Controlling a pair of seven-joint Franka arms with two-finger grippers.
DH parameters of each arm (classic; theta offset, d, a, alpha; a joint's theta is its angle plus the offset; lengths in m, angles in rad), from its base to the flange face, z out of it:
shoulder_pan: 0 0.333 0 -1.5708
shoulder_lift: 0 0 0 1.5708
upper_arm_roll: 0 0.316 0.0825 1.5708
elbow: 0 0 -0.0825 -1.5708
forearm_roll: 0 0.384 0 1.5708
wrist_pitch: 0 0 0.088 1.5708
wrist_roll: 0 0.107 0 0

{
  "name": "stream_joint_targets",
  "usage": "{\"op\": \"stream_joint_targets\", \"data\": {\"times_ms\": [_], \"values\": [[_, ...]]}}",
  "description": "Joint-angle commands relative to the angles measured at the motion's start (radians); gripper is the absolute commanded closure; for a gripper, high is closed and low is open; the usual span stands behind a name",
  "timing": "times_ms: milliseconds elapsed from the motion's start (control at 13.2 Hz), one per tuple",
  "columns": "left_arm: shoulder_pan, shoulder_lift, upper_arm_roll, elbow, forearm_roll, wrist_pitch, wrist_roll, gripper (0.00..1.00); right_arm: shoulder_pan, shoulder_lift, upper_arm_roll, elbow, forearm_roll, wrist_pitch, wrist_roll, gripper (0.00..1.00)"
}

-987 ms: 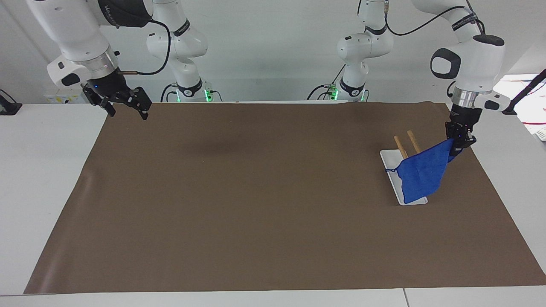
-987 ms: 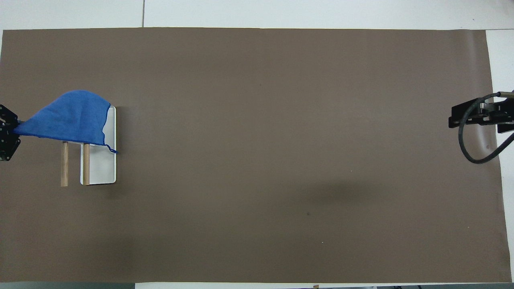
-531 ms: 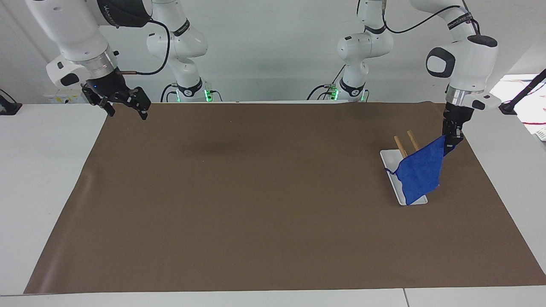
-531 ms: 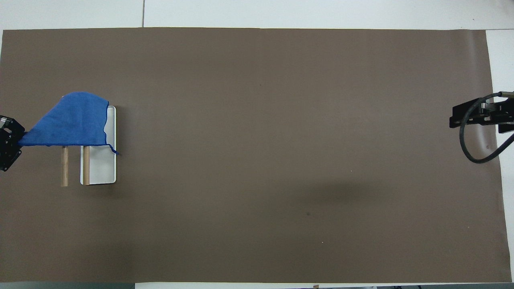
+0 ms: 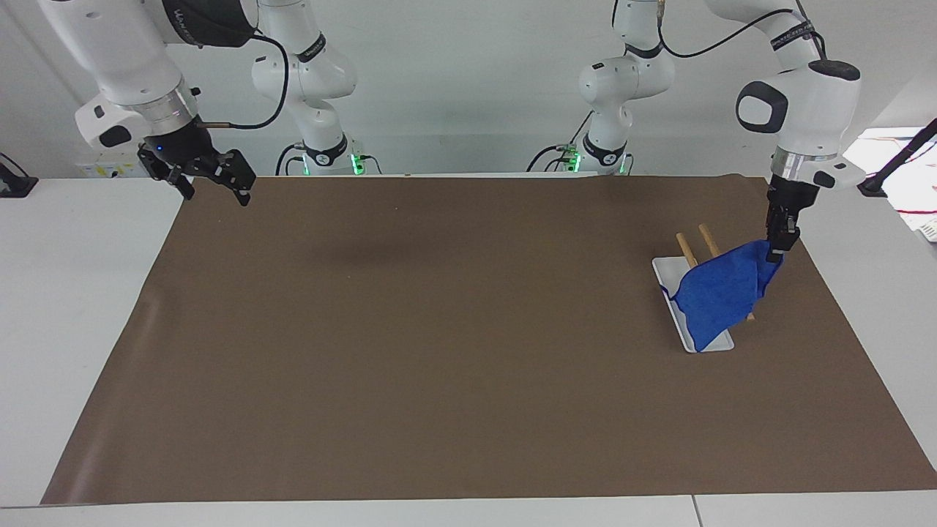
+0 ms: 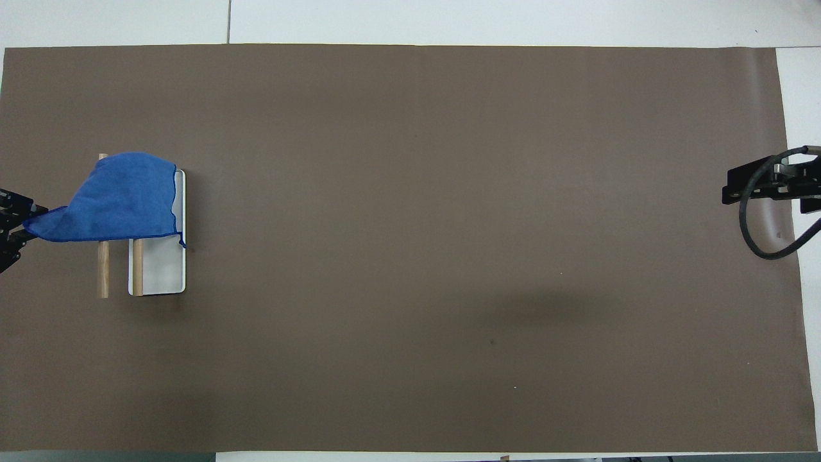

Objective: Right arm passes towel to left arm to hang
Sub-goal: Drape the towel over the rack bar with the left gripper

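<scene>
One towel (image 5: 721, 296) corner between opening left gripper (image 5: 774, 252) fingers, now slack over rack (image 5: 687, 251): release under way. Right gripper (image 5: 218, 192) fingers wide.

Left tool (image 5: 776, 250) touches towel (image 5: 721, 294) draped over rack (image 5: 692, 252).

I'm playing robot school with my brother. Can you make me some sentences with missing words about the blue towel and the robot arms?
1. The towel is the colour ____.
2. The towel is draped over two wooden ____ on a white stand.
3. The towel's corner is at the ____ arm's pincer.
4. The right arm's pincer waits over the mat's edge, holding ____.

Missing words: blue; rods; left; nothing
</scene>
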Motion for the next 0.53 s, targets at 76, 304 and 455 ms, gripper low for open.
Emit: {"op": "stream_joint_targets", "data": {"times_ms": [76, 304, 455], "values": [[-0.004, 0.065, -0.005, 0.165, 0.017, -0.144, 0.03, 0.0, -0.018, -0.011, 0.012, -0.013, 0.001, 0.006, -0.016, 0.0], [-0.047, 0.093, -0.008, 0.279, 0.017, -0.27, 0.227, 0.0, -0.013, -0.011, 0.012, -0.014, 0.001, 0.017, -0.016, 0.0], [-0.068, 0.093, -0.014, 0.299, 0.017, -0.31, 0.408, 0.0, -0.012, -0.011, 0.012, -0.014, 0.001, 0.011, -0.016, 0.0]]}}
